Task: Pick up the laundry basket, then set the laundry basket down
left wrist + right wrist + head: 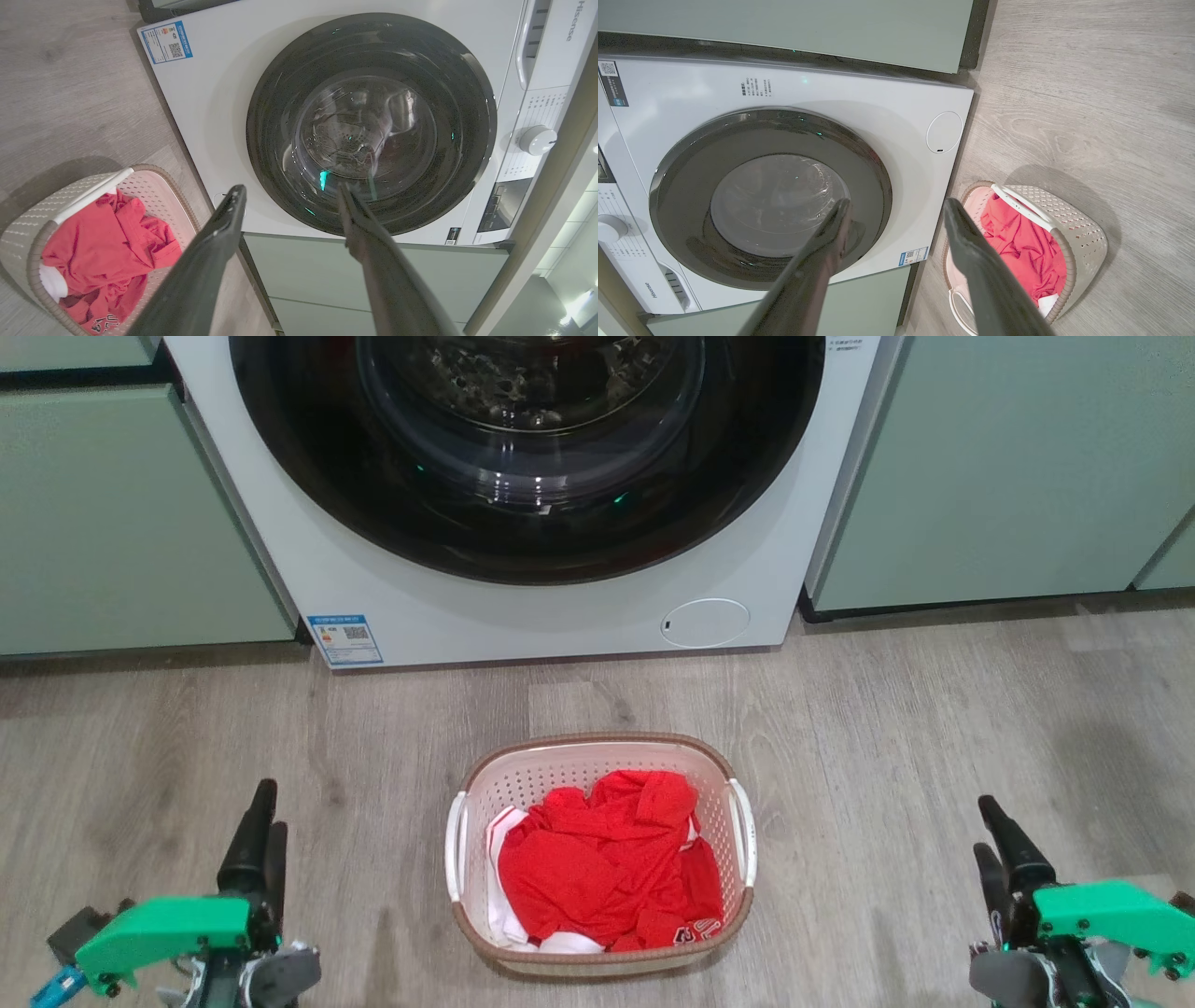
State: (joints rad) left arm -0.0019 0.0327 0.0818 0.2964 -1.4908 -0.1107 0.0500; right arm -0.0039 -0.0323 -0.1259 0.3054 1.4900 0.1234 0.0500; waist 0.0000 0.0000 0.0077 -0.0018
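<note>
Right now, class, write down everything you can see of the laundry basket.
The laundry basket is small, rounded-rectangular, cream plastic by its look, with perforated walls, a brown woven-look rim and white side handles. It stands upright on the wood-look floor before the washer, apart from it, holding crumpled red and white clothing.

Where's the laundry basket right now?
In the head view the laundry basket sits on the floor in front of the washing machine, between the left gripper and right gripper.
</note>
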